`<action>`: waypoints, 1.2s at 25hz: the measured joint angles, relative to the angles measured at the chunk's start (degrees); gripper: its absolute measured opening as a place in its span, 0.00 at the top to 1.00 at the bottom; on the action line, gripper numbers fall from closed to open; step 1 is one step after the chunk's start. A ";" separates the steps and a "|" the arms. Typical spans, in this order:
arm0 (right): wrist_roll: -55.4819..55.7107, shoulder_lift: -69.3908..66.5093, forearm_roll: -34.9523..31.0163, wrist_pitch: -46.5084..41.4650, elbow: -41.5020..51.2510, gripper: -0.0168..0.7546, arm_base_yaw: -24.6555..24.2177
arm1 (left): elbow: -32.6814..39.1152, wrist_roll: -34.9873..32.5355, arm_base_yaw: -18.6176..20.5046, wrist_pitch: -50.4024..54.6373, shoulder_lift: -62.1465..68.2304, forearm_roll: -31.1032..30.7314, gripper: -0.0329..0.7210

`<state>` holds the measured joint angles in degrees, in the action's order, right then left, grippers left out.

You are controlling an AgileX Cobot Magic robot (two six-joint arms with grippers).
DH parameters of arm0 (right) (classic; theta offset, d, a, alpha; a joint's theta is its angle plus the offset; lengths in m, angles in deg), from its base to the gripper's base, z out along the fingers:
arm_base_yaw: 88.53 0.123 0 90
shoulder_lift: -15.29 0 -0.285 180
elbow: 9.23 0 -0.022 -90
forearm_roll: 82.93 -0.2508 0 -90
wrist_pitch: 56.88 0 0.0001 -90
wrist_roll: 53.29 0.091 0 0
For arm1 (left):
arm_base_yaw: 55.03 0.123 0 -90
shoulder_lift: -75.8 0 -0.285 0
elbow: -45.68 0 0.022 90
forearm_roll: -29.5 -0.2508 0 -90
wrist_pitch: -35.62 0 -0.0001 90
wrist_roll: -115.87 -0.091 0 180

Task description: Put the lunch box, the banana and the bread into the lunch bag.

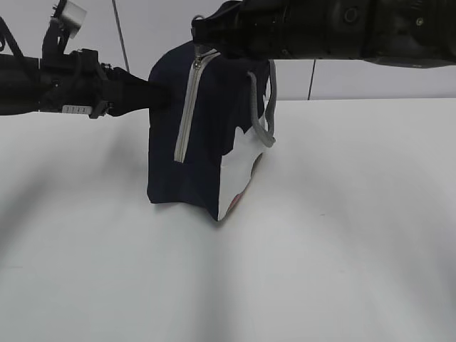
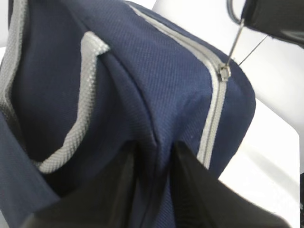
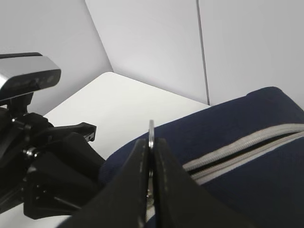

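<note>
The navy lunch bag (image 1: pixel 203 142) stands upright on the white table (image 1: pixel 342 235), its grey zipper (image 1: pixel 187 114) running down the near face. My left gripper (image 1: pixel 160 96) reaches in from the left. Its two fingers close on a fold of the bag's fabric (image 2: pixel 156 85), as the left wrist view shows with the gripper (image 2: pixel 154 156). My right gripper (image 1: pixel 201 32) comes from the right over the bag's top. It is shut on the zipper's ring pull (image 3: pixel 151 130), which stands edge-on between the right gripper's fingers (image 3: pixel 151 142). The lunch box, banana and bread are out of view.
A grey strap handle (image 1: pixel 265 114) hangs on the bag's right side, above the white side panel (image 1: pixel 239 178). The left arm with its camera (image 3: pixel 28 80) sits close beside the bag's top. White walls stand behind the table.
</note>
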<state>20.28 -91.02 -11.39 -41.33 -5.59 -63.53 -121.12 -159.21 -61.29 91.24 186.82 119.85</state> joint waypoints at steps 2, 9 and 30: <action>0.13 0.00 0.00 0.00 0.00 1.00 0.00 | 0.00 0.00 0.00 -0.06 0.00 0.00 0.80; 0.25 0.00 -0.76 0.00 0.00 1.00 0.00 | 0.00 0.00 0.00 0.08 0.00 -1.07 0.94; 0.68 0.00 -4.55 -1.46 -1.60 1.00 0.00 | -0.34 4.09 0.00 0.22 0.00 -4.10 0.95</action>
<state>20.97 -91.02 -15.93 -42.79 -7.19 -63.53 -121.46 -155.12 -61.29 91.46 186.82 115.75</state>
